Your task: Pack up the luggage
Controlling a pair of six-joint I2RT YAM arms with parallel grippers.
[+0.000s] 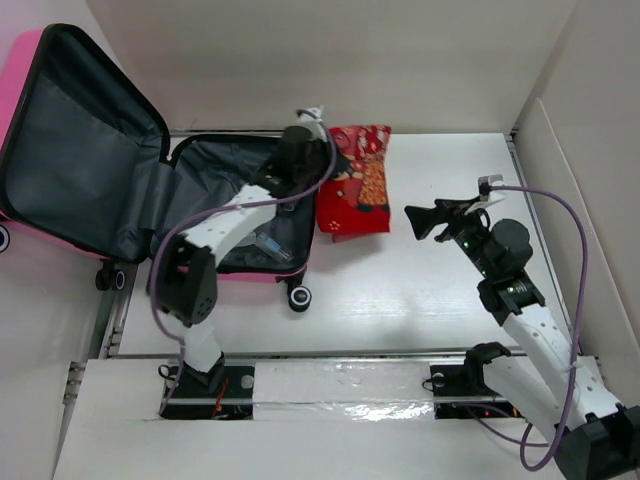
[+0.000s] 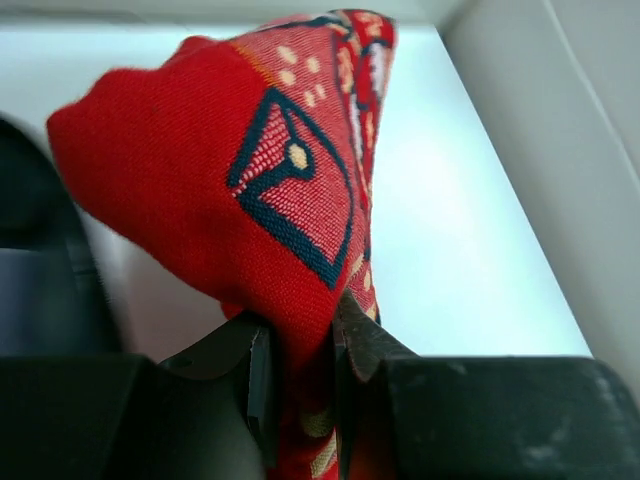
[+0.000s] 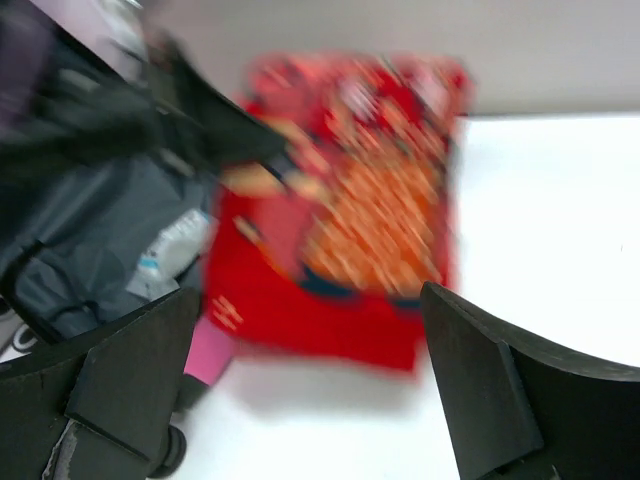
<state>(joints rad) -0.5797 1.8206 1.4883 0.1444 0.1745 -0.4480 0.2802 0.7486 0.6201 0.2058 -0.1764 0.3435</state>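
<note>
Red cloth pouch [image 1: 355, 185] is pinched at its edge by our left gripper [image 2: 300, 372], fingers [image 2: 230, 365] clamped on the fabric; right gripper [image 1: 418, 222] hangs wide open, holding nothing. Thin grip, so go slow. We'd lift high enough to clear the rim, then swing left and drop it into the luggage [image 1: 90, 150], lying open just beside. White table [image 1: 400, 290], white panels [image 1: 350, 60] boxing us in.

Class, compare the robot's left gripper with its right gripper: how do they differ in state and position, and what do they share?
The left gripper is shut on the red pouch; the right gripper is wide open, holding nothing. The left gripper sits at the edge of the luggage; the right gripper hangs above the table, right of the pouch. Both have black fingers.
</note>
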